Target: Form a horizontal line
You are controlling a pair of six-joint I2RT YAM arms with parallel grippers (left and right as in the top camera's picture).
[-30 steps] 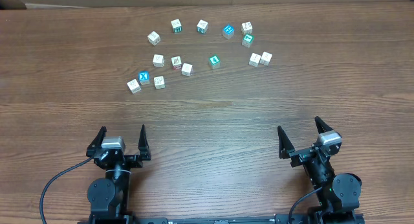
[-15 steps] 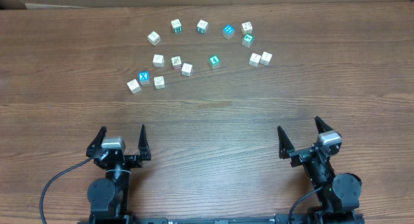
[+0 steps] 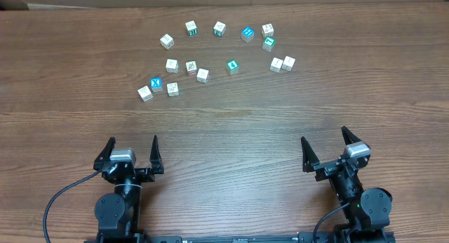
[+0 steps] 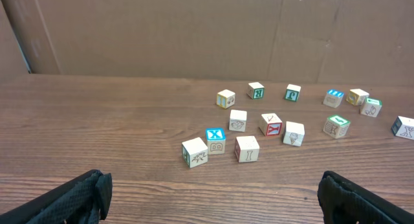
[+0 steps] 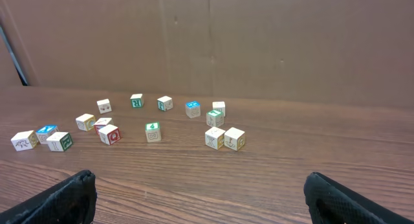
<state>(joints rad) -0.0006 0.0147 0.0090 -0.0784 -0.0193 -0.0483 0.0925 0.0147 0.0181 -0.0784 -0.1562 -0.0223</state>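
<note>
Several small whitish letter cubes lie scattered in a loose arc at the far middle of the table; no straight row of touching cubes shows. A teal-green faced cube (image 3: 232, 66) stands alone, also in the right wrist view (image 5: 152, 131). Two whitish cubes (image 3: 282, 64) touch side by side at the right. A blue X cube (image 3: 156, 83) sits at the left between two whitish ones. My left gripper (image 3: 132, 142) is open and empty near the front edge. My right gripper (image 3: 323, 135) is open and empty, also far from the cubes.
The wooden table (image 3: 231, 130) stretches between the grippers and the cubes. A brown cardboard wall (image 4: 194, 30) stands behind the cubes at the table's back edge. A bright blue cube (image 3: 247, 34) sits in the far row.
</note>
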